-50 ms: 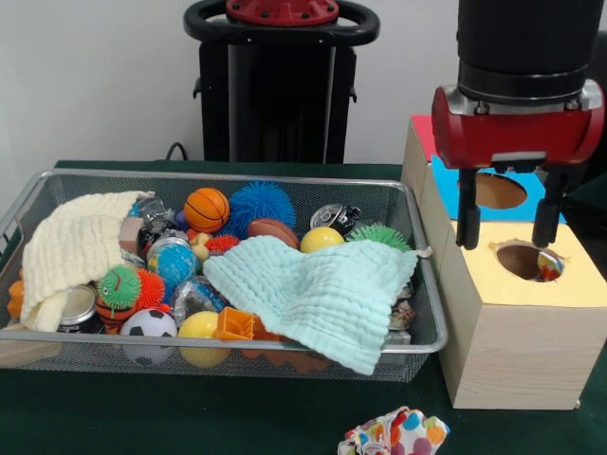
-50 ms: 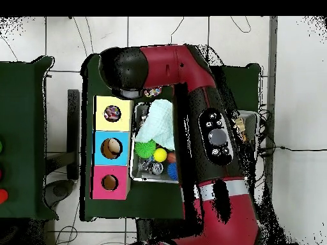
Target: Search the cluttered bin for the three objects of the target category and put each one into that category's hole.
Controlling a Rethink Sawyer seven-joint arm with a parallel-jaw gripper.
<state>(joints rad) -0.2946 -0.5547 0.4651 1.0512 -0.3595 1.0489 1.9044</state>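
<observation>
My gripper (image 1: 507, 227) hangs open just above the yellow-topped hole (image 1: 524, 258) of the wooden box (image 1: 512, 351), with nothing between its fingers (image 1: 467, 213). A bit of multicoloured material (image 1: 550, 266) shows inside that hole, and again in the overhead view as a patterned item (image 2: 113, 113). The wire bin (image 1: 228, 351) to the left holds a mint cloth (image 1: 322, 294), a cream cloth (image 1: 71, 251), a basketball (image 1: 206, 209), a blue spiky ball (image 1: 261, 202), a yellow ball (image 1: 321, 238) and several other small things. The overhead view hides the gripper under the arm (image 2: 191, 96).
The box also has a blue section with a hole (image 1: 500, 191) and a red section (image 1: 423, 133) behind it. A polka-dot cloth (image 1: 394, 434) lies on the green table in front of the bin. The bin (image 2: 153, 172) sits close against the box (image 2: 112, 148).
</observation>
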